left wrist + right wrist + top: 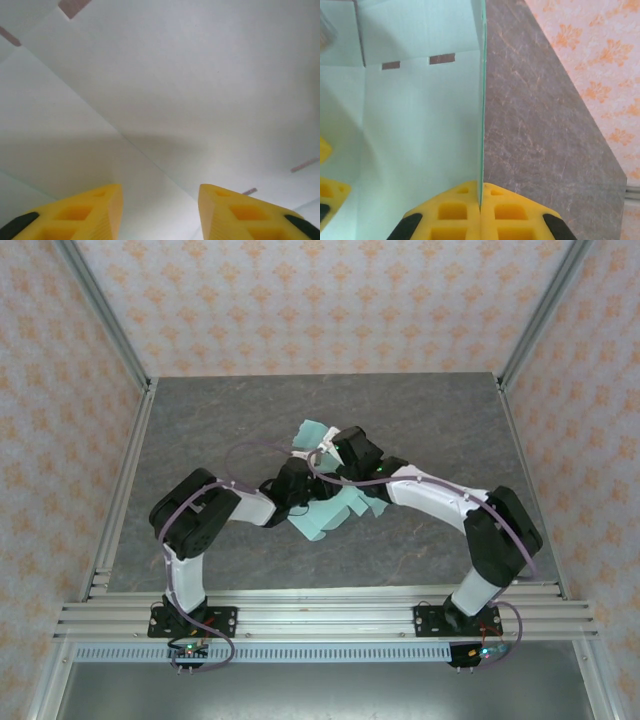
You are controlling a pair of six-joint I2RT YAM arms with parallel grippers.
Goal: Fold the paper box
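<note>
Mint-blue paper box point(420, 125), edge tight in the closed right gripper point(480, 195), panel just beyond the half-open, empty left gripper point(160, 192).

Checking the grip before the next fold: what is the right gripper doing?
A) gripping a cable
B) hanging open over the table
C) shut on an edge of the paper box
C: the right gripper pinches an edge of the paper box.

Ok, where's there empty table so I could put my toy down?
The grey table is bare along the back wall, beyond the paper box. Also bare: the near strip between the left arm and the right arm, and the far right corner. The middle is crowded: both arms meet over the paper box.
</note>
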